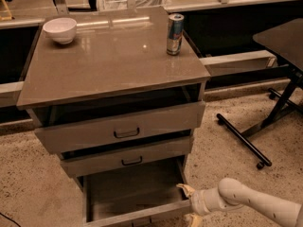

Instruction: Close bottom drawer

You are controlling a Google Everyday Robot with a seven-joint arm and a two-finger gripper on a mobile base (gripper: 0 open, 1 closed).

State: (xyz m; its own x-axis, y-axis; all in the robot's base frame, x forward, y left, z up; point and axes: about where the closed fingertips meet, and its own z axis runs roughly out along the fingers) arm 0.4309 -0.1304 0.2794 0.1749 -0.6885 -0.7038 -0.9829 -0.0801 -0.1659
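The grey-brown cabinet [111, 65] has three drawers. The bottom drawer [135, 188] is pulled far out, and its bare flat floor shows. Its front panel [137, 216] lies at the lower edge of the view, with the top of its handle just in sight. My gripper [189, 205] is at the right end of that front panel. It is open, with one yellowish fingertip [186, 189] on the inner side of the panel and the other on the outer side. The white arm [251, 207] comes in from the lower right.
The top drawer [120, 129] and middle drawer [128, 157] stand slightly open above. A white bowl [60, 30] and a drink can [174, 27] stand on the cabinet top. A black table's wheeled leg [244, 141] lies on the speckled floor to the right.
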